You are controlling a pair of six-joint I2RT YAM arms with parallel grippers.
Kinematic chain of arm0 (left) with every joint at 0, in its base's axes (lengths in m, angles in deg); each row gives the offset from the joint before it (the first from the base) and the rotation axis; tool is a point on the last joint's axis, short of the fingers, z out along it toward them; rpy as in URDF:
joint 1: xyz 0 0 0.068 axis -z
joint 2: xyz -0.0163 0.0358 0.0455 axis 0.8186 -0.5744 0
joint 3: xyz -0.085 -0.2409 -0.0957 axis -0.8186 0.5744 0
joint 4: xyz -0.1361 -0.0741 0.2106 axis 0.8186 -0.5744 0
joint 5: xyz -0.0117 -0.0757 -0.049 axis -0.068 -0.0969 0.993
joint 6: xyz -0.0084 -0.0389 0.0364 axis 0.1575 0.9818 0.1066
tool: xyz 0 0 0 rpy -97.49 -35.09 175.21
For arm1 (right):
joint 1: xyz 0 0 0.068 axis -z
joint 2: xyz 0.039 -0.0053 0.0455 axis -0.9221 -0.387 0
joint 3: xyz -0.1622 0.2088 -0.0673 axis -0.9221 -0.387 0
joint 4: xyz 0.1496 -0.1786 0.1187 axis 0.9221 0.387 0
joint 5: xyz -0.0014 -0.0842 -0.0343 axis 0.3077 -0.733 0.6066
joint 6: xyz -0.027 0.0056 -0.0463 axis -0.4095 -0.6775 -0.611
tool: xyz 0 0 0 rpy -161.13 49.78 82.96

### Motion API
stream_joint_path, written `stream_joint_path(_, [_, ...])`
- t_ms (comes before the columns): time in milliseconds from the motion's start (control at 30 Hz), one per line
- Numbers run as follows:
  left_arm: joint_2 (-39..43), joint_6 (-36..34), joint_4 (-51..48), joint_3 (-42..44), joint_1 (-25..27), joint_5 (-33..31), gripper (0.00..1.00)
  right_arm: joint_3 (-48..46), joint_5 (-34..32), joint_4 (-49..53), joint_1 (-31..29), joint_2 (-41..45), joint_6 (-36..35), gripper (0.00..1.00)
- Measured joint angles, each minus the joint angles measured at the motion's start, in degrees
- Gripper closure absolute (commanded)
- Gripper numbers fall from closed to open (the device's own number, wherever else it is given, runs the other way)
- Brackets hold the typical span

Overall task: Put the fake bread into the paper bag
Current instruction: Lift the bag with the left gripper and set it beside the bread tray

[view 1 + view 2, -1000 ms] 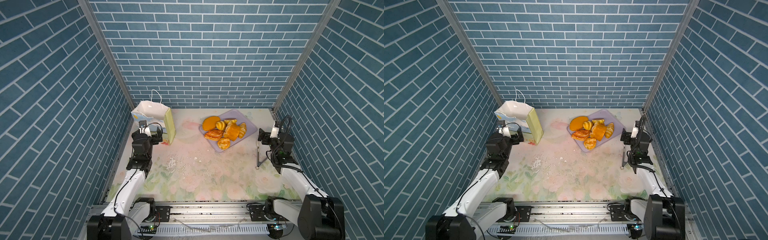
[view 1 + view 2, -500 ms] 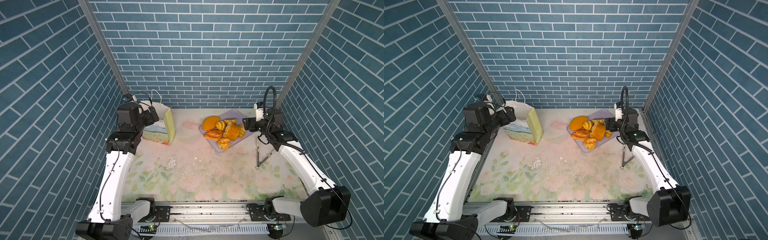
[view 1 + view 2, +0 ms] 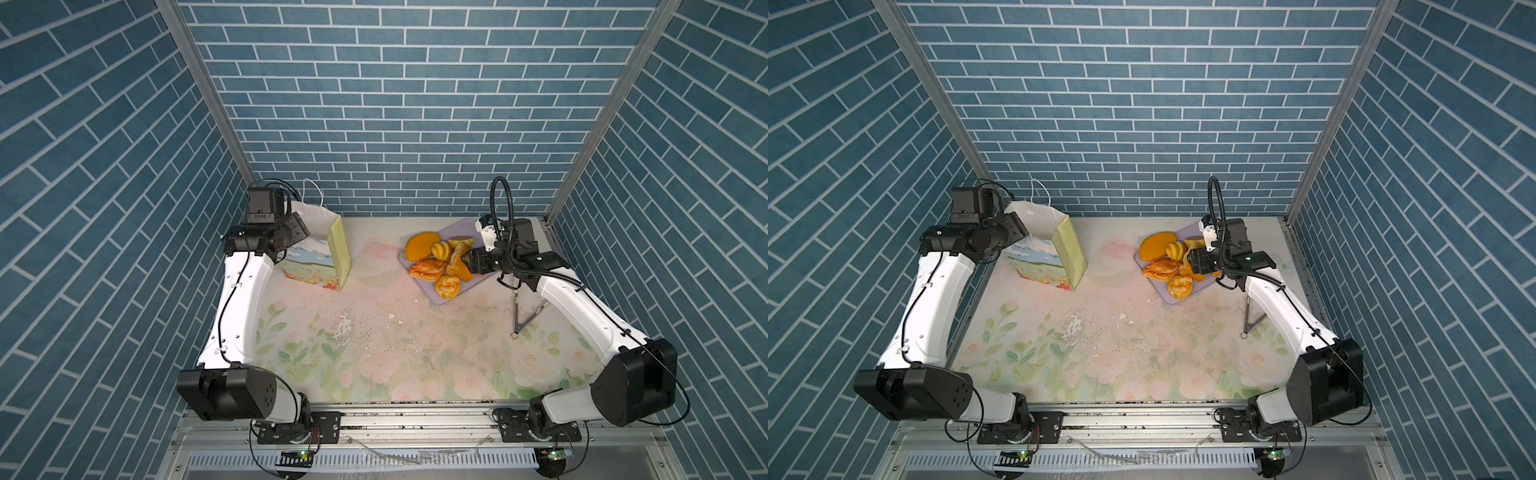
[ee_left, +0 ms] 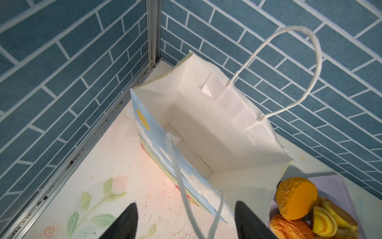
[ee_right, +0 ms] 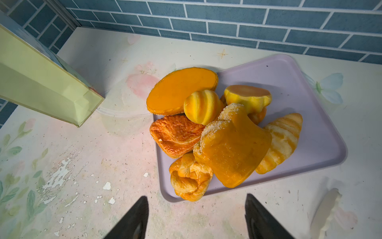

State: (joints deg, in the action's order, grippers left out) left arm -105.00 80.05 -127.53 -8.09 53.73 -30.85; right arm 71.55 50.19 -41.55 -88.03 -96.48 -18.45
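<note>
Floral table [image 3: 374, 357]; right hand [image 5: 196, 198] has come nearer fake bread [image 5: 231, 149].

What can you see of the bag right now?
The bag stands upright in the table's far left corner, mouth open, its white inside empty. It looks like stiff paper: pale green side, a face printed with sky, clouds, sun and flowers. One white cord handle stands up; the near one droops outward between the left gripper's open jaws; whether they touch, I cannot tell.
</note>
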Motion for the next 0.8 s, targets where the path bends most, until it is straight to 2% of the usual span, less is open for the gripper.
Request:
stream_joint_path(133, [-2.43, 0.26, 0.28, -3.32, -0.02, 1.53, 0.45, 0.0, -0.04, 0.09, -0.22, -0.04, 0.02, 0.3])
stream_joint_path(467, [-5.97, -2.58, 0.74, -5.31, -0.02, 6.45, 0.9, 0.39, -0.61, 1.79, -0.63, -0.07, 0.57, 0.34])
stream_joint_path(567, [-6.05, -3.8, 0.74, -5.31, 0.0, 9.07, 0.99, 0.98, -1.05, 2.38, -0.7, -0.04, 0.92, 0.34])
stream_joint_path(800, [-5.73, -5.03, 1.27, -5.27, 0.85, 15.28, 1.0, 2.01, -2.03, 3.34, -0.76, -0.04, 1.46, 0.34])
